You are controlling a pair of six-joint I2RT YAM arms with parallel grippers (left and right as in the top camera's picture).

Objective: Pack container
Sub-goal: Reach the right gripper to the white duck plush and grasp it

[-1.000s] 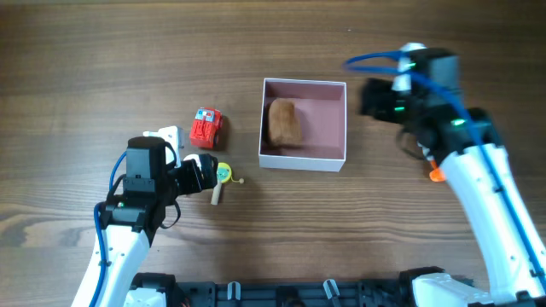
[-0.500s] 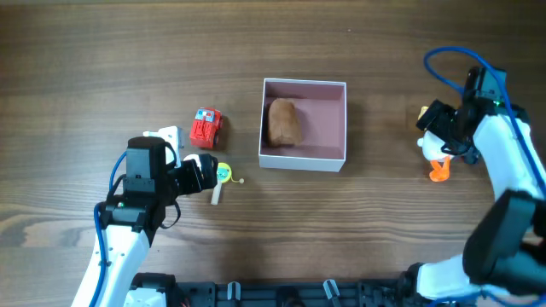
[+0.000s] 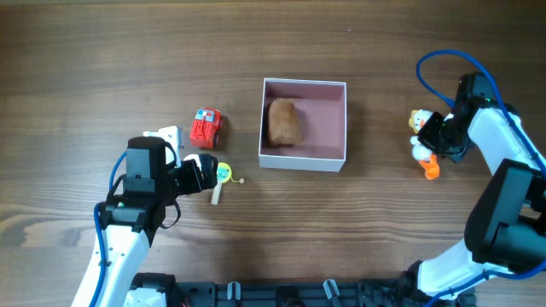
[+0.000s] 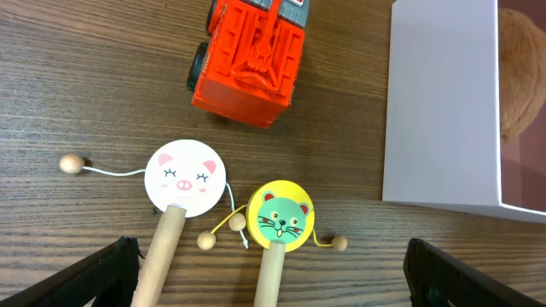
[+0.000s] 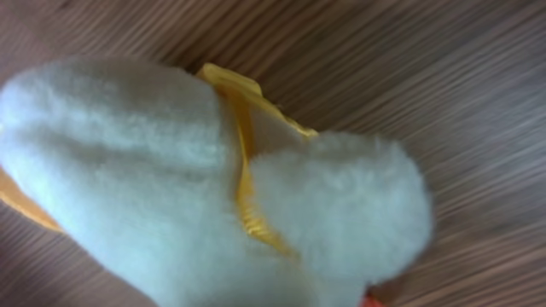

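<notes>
container (image 3: 303, 161), left hand (image 3: 203, 173) wide open above rattles (image 4: 182, 175)

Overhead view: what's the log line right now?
container: holds brown plush | left gripper: open near cat drum | right gripper: holding plush duck | red truck: outside

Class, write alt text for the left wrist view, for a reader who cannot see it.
A pig-faced rattle drum and a yellow cat-faced rattle drum lie on the wooden table near a red toy truck; the white container stands to their right.
</notes>
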